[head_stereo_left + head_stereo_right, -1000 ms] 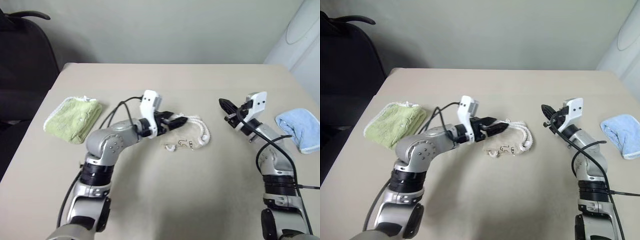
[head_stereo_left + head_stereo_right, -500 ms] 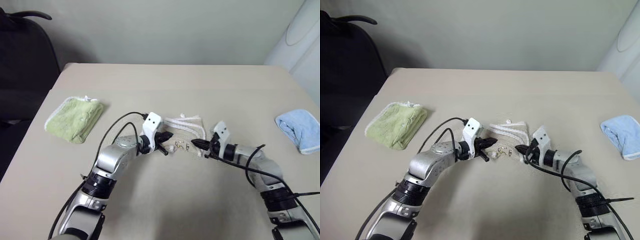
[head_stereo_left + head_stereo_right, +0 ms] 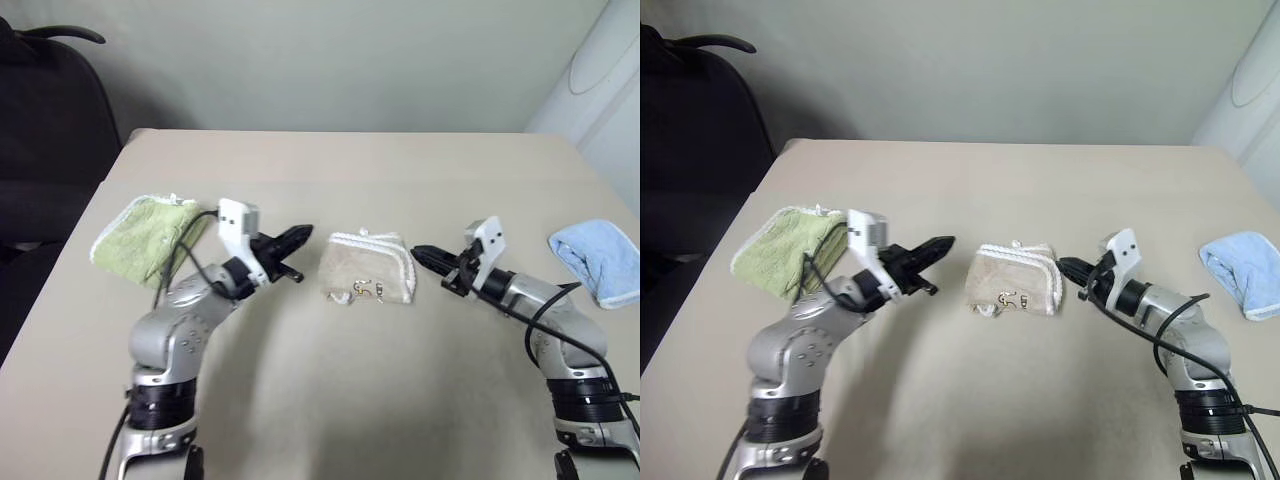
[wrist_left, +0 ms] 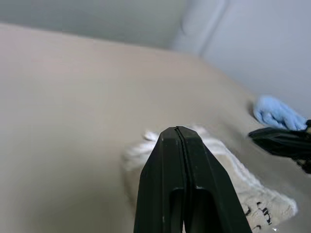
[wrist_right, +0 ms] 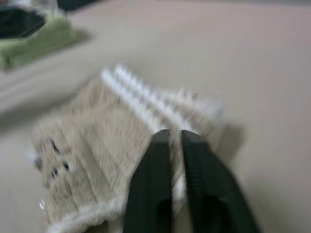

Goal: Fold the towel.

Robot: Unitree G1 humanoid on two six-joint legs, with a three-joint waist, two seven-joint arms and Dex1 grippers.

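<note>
Both claws flank the folded towel (image 3: 367, 279) at mid-table (image 3: 330, 400): left gripper (image 3: 298, 239) clenched and empty just left of it, right gripper (image 3: 424, 254) apparently parted slightly, holding nothing. A green towel (image 3: 147, 236) lies far left. A blue towel (image 3: 598, 255) lies far right, neither in the way.

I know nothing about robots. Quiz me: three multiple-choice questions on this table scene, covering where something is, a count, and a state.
1. Where does the beige towel lie?
A. between the two grippers
B. on the green towel
C. under the blue towel

2. How many cloths are on the table?
A. one
B. three
C. five

3. The left gripper is:
A. wide open
B. shut, empty
C. gripping the beige towel

Answers: 1 A, left gripper and right gripper flank it. 2 B, beige, green towel, blue towel. 3 B, fingers together, apart from the cloth.
</note>
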